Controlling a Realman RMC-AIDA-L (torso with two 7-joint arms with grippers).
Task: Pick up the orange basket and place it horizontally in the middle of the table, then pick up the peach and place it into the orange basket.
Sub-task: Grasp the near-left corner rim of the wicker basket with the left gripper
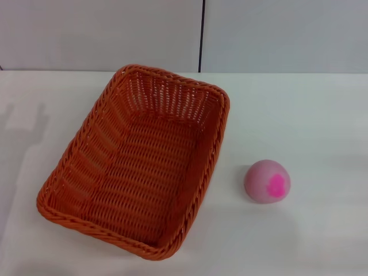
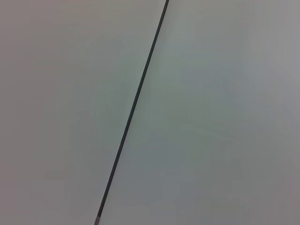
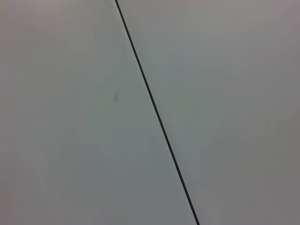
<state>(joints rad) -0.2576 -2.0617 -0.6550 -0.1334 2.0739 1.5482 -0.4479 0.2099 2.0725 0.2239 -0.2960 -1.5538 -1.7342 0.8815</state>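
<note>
a: orange woven wicker-style basket (image 1: pixel 135 164), one of them, large and rectangular with sloped sides and a braided rim. it sits upright on the broad plain white worktop (image 1: pixel 299 115), left of centre in the head view, long axis running near to far and turned slightly off square.

b: and the fruit?

a: one small round pale-pink toy peach (image 1: pixel 267 181) with a bright magenta patch facing the camera. it rests on the worktop to the right of the basket, near its nearer right corner but apart from it, not touching.

b: how about edges and room?

a: the basket's near corner comes close to the bottom edge of the head view. its far rim stops just short of the worktop's back edge, where a grey wall (image 1: pixel 103 34) with one dark vertical seam (image 1: pixel 202 34) rises. bare white surface lies open to the right of the peach and to the left of the basket.

b: the hands?

a: the left is open, but i cannot tell how far open the right is. neither holds anything. both wrist views show only the grey wall panels and the seam.
</note>
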